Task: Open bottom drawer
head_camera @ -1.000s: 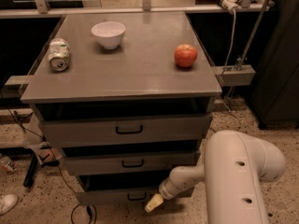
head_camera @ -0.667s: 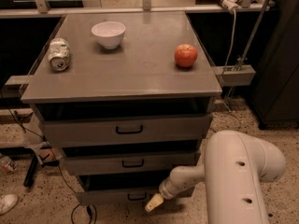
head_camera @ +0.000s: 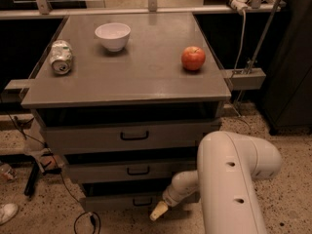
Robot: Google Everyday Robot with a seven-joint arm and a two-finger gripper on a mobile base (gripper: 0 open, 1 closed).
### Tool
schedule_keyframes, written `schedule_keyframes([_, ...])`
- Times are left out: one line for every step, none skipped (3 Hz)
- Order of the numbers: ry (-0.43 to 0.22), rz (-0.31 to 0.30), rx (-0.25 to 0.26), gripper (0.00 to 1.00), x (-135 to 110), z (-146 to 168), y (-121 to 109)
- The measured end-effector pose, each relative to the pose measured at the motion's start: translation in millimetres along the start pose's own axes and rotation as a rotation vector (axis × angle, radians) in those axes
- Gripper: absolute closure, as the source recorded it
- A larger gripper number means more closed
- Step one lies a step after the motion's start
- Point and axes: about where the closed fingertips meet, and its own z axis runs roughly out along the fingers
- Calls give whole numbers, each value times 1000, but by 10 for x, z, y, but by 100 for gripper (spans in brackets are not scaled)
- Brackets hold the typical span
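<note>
The grey cabinet top [head_camera: 146, 82] carries three things: a white bowl [head_camera: 112, 35] near the back edge left of centre, a crushed can [head_camera: 61, 57] lying on its side close to the left edge, and a red apple [head_camera: 193, 58] toward the right edge, all well apart from one another. Behind the back edge runs a metal rail [head_camera: 122, 11], with a white plug [head_camera: 237, 0] and its cable by the back right corner. A dark cabinet [head_camera: 292, 57] stands to the right. The floor [head_camera: 292, 145] is speckled stone, with loose cables [head_camera: 83, 222] and the toe of a shoe [head_camera: 7, 212] at the lower left. Below the top sit three grey fronts: the top drawer [head_camera: 92, 138], the middle drawer [head_camera: 97, 172] and, lowest and narrowest, the bottom drawer [head_camera: 109, 202] just above the floor, its small black handle [head_camera: 143, 202] at its centre. The white arm [head_camera: 234, 179] comes in from the lower right, and the gripper [head_camera: 158, 211] hangs low before the bottom drawer, just right of and below the handle. It is released; whether it touches the front cannot be told. Set against the frames of a second ago, only the arm behind the gripper has visibly moved, to the left: the gripper keeps the same spot, and the bowl, can, apple and drawer fronts lie as they did.
</note>
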Motion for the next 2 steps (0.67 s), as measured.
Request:
schedule_keyframes([0, 0, 0, 0, -14, -34, 12])
schedule_keyframes([7, 4, 2, 0, 7, -63, 29])
